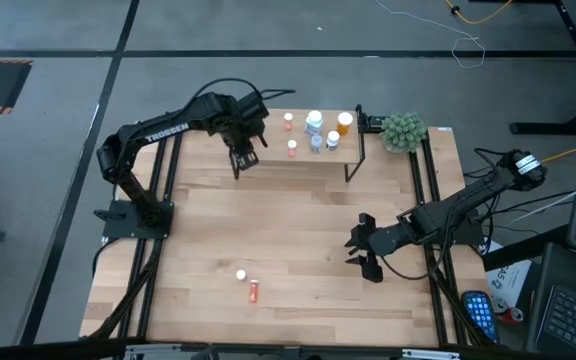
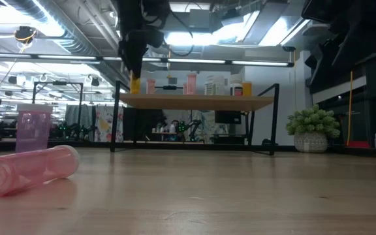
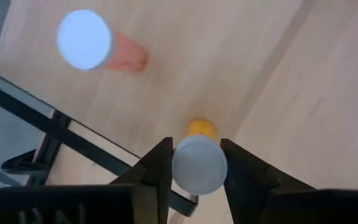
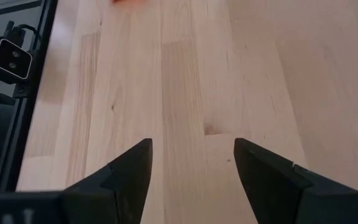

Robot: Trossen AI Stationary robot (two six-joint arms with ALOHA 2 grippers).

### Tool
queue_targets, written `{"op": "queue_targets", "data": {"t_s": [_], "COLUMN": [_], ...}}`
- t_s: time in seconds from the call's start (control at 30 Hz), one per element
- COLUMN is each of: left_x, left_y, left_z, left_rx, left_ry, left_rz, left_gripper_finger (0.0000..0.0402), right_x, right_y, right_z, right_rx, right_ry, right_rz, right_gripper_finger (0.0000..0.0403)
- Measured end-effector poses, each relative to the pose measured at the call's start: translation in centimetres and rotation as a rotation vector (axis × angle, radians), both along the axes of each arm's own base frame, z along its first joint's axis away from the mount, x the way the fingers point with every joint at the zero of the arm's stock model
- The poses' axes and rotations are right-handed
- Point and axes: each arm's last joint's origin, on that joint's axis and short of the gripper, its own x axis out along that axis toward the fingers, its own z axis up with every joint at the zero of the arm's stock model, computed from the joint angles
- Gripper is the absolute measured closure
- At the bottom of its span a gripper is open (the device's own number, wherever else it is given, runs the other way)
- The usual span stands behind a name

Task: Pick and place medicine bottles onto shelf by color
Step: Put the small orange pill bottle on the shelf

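The shelf [image 1: 273, 152] stands at the table's far side. Several white-capped bottles stand on its top: red ones [image 1: 289, 122], white-blue ones [image 1: 314, 122] and orange ones [image 1: 345, 122]. My left gripper [image 1: 243, 158] is above the shelf's left end, shut on an orange bottle [image 3: 201, 129]. A red bottle [image 3: 84, 38] stands near it on the shelf. A red bottle [image 1: 253, 291] lies on the table near the front edge, with another bottle [image 1: 240, 274] upright beside it. My right gripper [image 1: 361, 255] is open and empty over the table's right half. My left gripper pinches the orange bottle's white cap [image 3: 199, 165] between its two fingers [image 3: 160, 167], one on each side. The fingers come from above, pointing down. The bottle stands upright below them, its base [image 2: 135, 91] at the shelf's top near the left end.
A green plant ball in a pot [image 1: 404, 131] stands off the shelf's right end. The shelf's black legs [image 1: 350, 172] reach down to the table. Bare tabletop [image 1: 288, 220] lies between the shelf and the front bottles.
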Motion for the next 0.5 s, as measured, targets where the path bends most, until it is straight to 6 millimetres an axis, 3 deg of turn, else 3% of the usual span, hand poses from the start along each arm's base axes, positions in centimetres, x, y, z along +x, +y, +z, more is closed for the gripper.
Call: {"op": "queue_targets", "data": {"t_s": [0.5], "left_x": [0.00], "left_y": [0.15], "left_z": [0.04], "left_rx": [0.031], "left_ry": [0.010], "left_rz": [-0.001], "left_gripper_finger": [0.0228], "right_x": [-0.01], "right_y": [-0.02], "right_z": [-0.01], "right_rx": [-0.001], "right_ry": [0.001], "right_rz": [-0.001], "right_gripper_finger": [0.0173]}}
